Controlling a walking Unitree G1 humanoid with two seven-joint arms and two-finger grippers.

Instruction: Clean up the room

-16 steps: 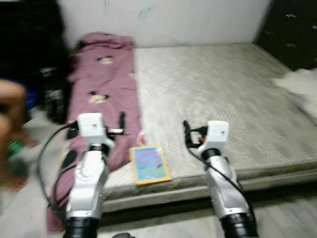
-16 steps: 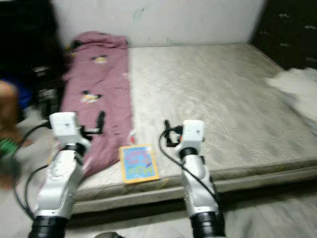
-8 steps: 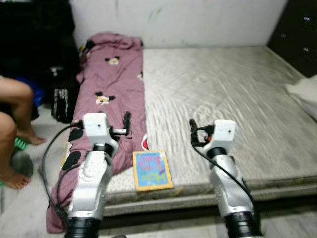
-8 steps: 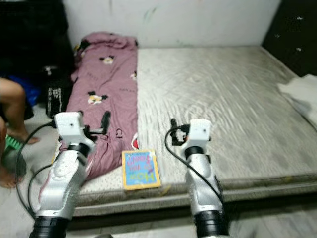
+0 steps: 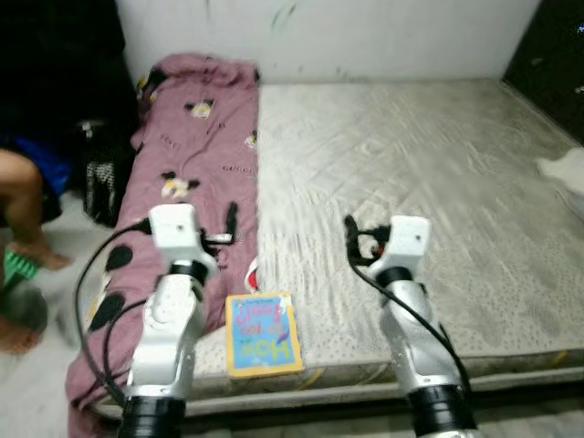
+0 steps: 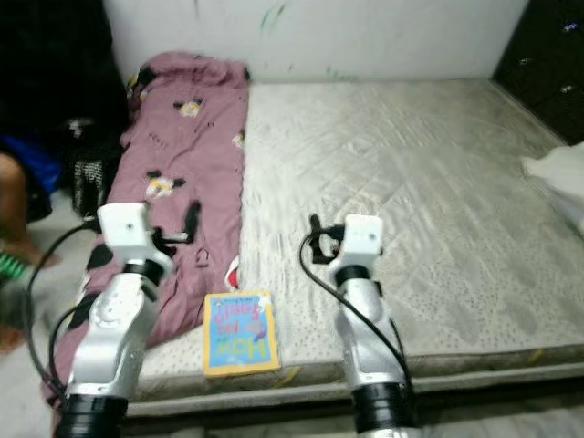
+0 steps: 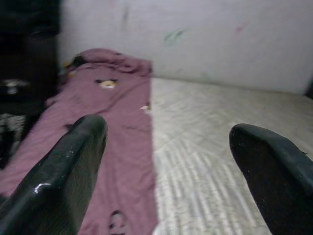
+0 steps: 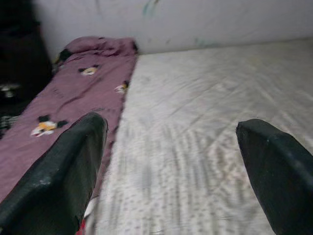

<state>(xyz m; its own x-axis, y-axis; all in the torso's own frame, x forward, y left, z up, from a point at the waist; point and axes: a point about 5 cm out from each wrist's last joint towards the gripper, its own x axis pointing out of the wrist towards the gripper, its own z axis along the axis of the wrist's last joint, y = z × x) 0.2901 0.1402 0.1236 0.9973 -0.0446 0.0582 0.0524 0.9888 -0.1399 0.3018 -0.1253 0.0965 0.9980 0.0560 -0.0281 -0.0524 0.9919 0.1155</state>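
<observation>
**Both grippers empty above mattress edge, book between the arms**

Book [image 5: 263, 333] lies flat on the near edge of the mattress [image 5: 438, 182], cover up, yellow border, blue face; long axis runs roughly 12 to 6, top tipped slightly toward 11; title reads upside down from the head camera; its left edge is just beside the maroon blanket [image 5: 196, 155]; blanket is a long strip along the mattress's 9 o'clock side, axis 12 to 6, near end hanging off the bed.

Left gripper [image 7: 166, 161] held forward over the blanket, fingers pointing to 12, spread wide, nothing between them; right gripper [image 8: 171, 166] forward over bare mattress at about 1 to 2 o'clock from the book, pointing to 12, fingers likewise spread and empty; both forearms raised, roughly parallel.

A person's leg [image 5: 23, 205] at 9 o'clock, on the floor beside the bed; white cloth [image 5: 566, 169] at the 3 o'clock edge.
</observation>
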